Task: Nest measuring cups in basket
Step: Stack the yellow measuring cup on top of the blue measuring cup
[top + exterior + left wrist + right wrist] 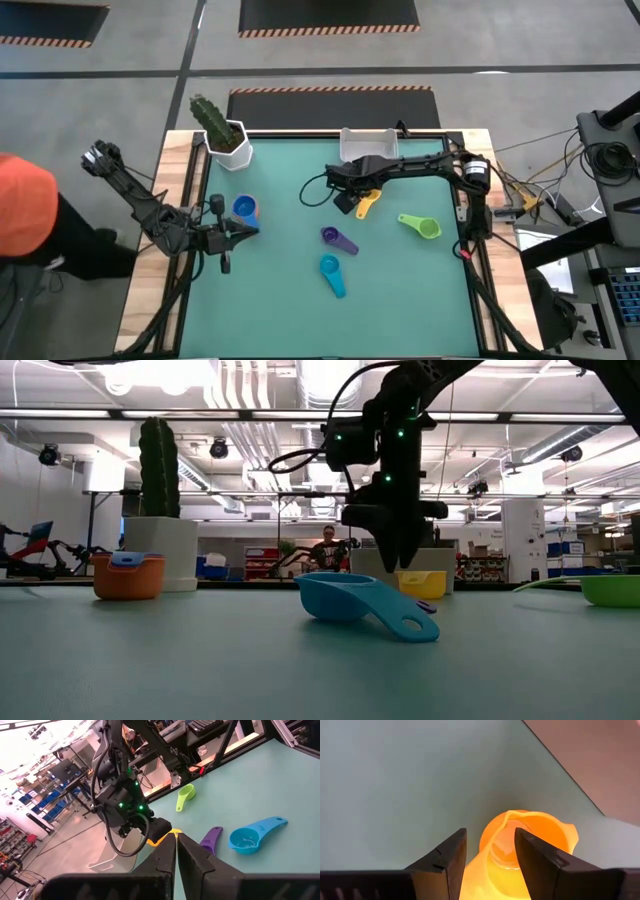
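Note:
My right gripper [352, 200] [490, 832] reaches down over the yellow measuring cup [367, 203] [424, 582], which stands in front of the white basket [368, 143]. My left gripper [176, 851] waits shut near the table's left edge and holds nothing. Beside it stands a blue cup [244, 208] nested in an orange cup [128, 578]. The green cup [421, 226], purple cup [338, 238] and teal cup [331, 273] lie apart on the green mat, bowls up. My right gripper has the yellow cup's handle [481, 870] between its two fingers, and the handle does not yet fill the gap from one finger [451, 857] to the other. The fingers come steeply from above. The bowl [530, 832] lies past the fingertips, and the cup's base is on the mat.
A white pot with a green cactus [224, 138] stands at the far left corner. Wooden rails [178, 190] edge the mat on the left and right sides. Cables and stands crowd the floor to the right of the table. A person shows far back in the room [327, 550].

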